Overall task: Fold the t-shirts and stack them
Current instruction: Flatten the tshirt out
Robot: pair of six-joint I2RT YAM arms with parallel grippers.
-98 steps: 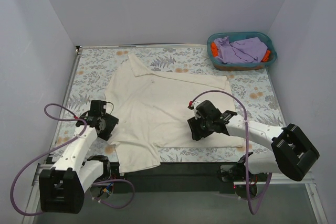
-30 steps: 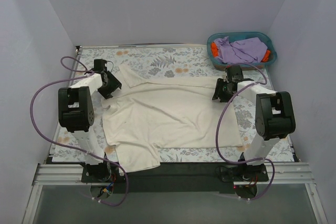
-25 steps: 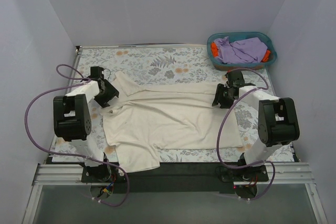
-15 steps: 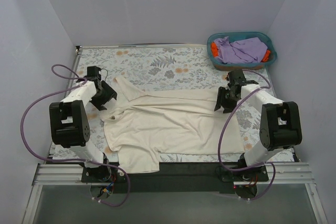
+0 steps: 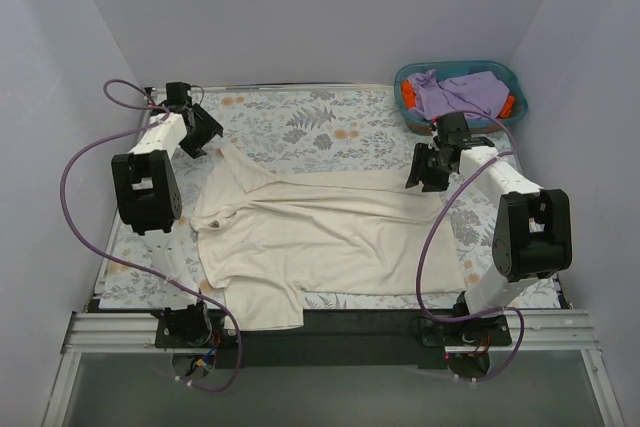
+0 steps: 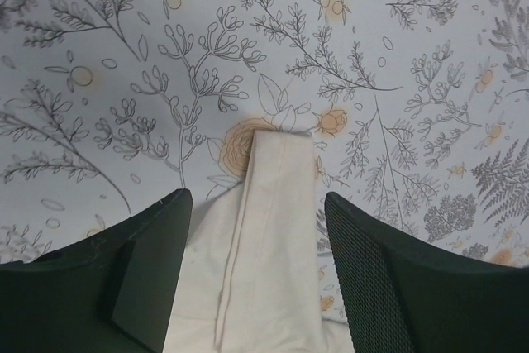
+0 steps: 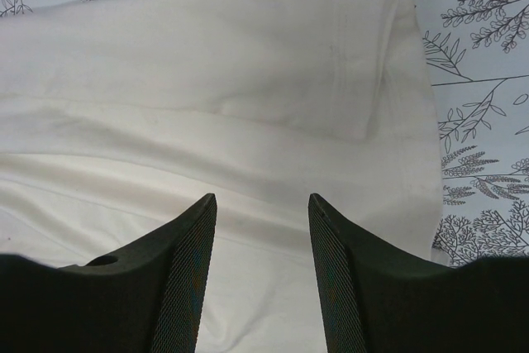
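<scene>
Cream t-shirt (image 5: pixel 320 237) lies half-folded across the floral counter (image 5: pixel 300 112) — soft, light, bound to sag and wrinkle (no stiffness anywhere). Left end effector (image 6: pixel 254 201) and right end effector (image 7: pixel 261 201) hover above it, fingers apart, holding nothing — I'd pinch the folded edge's corners.

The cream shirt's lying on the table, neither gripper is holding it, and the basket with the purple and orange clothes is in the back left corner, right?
No: the top view shows the basket in the back right corner. Otherwise yes: the cream shirt lies on the table, and neither the left gripper nor the right gripper holds it.
</scene>
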